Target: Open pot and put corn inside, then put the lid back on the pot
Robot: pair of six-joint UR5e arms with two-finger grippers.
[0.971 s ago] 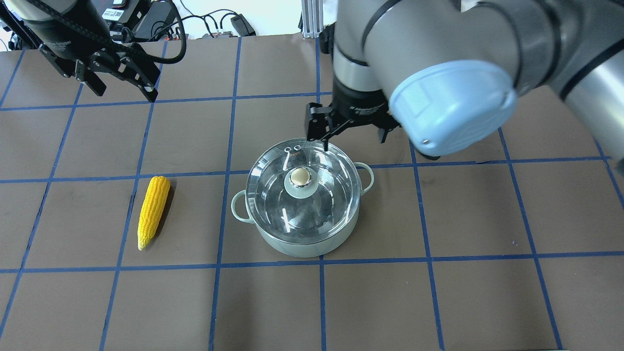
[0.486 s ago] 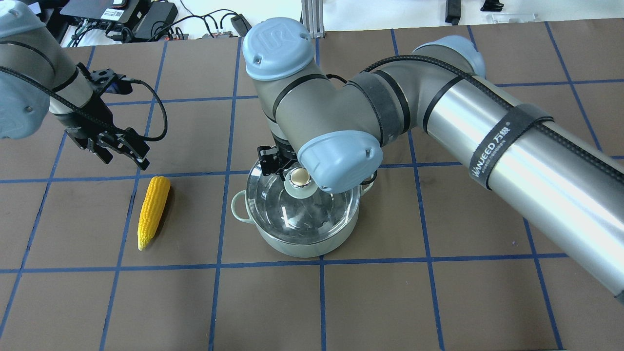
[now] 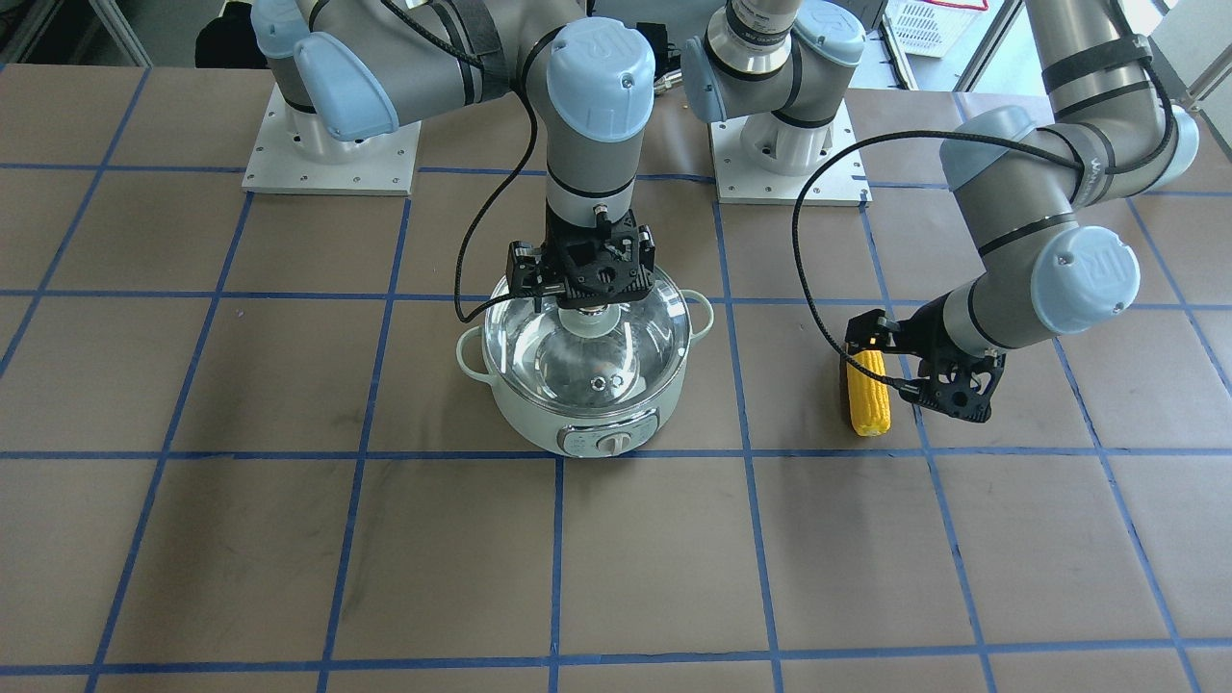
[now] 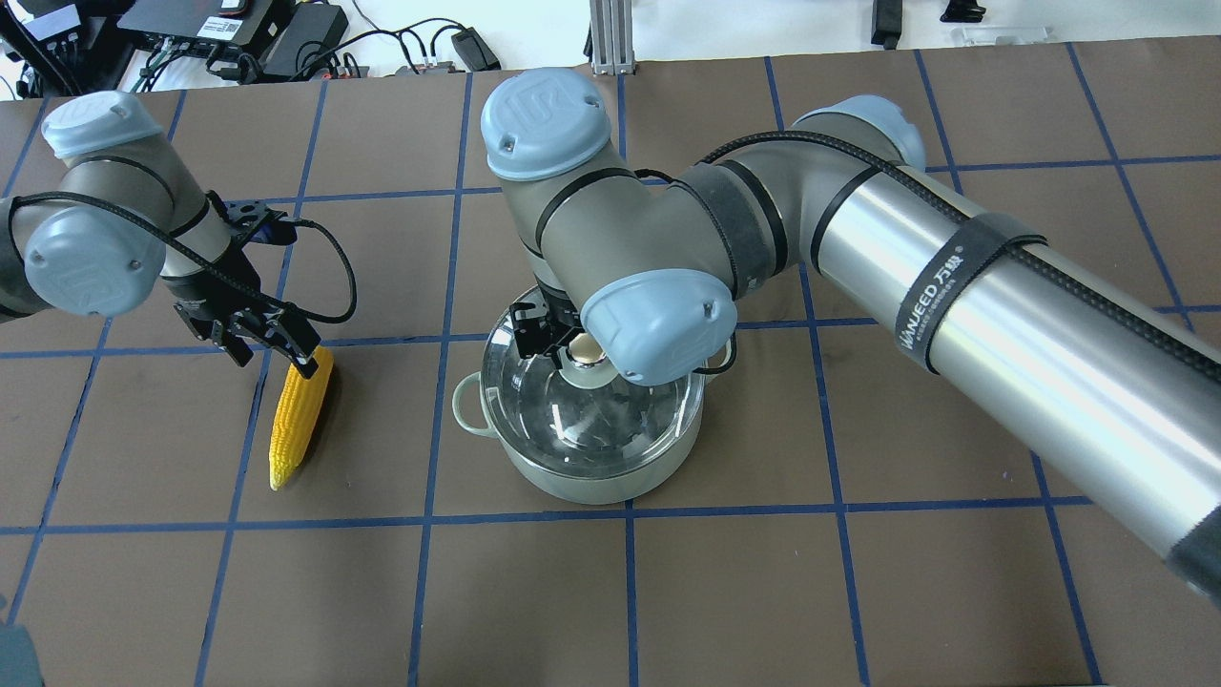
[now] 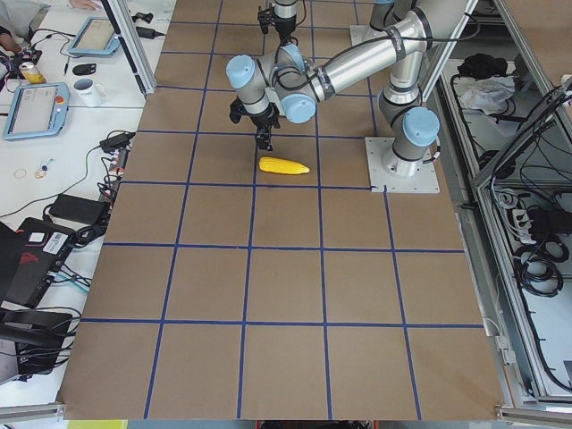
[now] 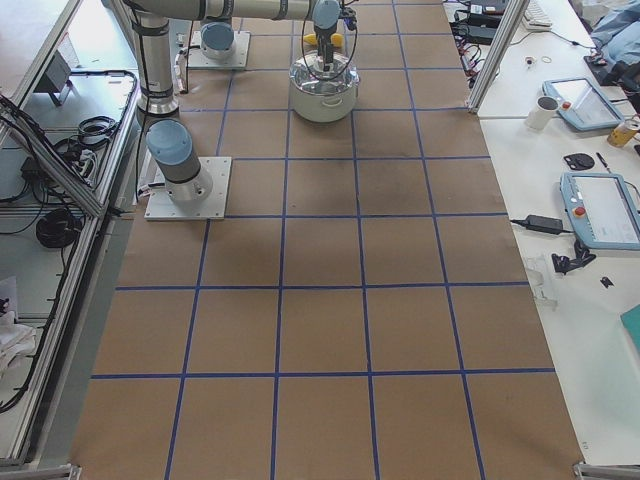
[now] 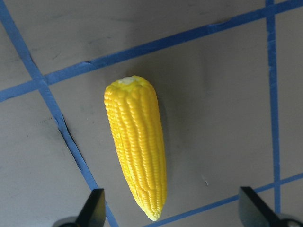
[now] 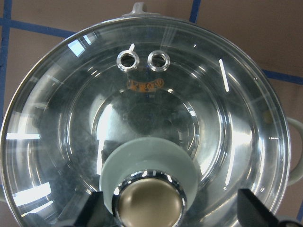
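You saw the right end effector (image 3: 589, 308) open astride the knob (image 8: 150, 202) of the lid (image 4: 610, 420), which sat on the pot (image 3: 539, 423). The left end effector (image 4: 275, 351) hung open over the corn (image 4: 300, 412) on the table (image 4: 763, 592).

**Round the brown table**

The brown table (image 4: 858, 592) carries a grid of blue tape (image 4: 630, 592). Seen from the right end, a white bench (image 6: 510, 300) runs along at three o'clock. On it lies a pendant (image 6: 600, 208), with a mug (image 6: 546, 112) at its eleven o'clock and a black adapter (image 6: 545, 222) at its nine. From overhead, black gear (image 4: 200, 14) sits at eleven o'clock.
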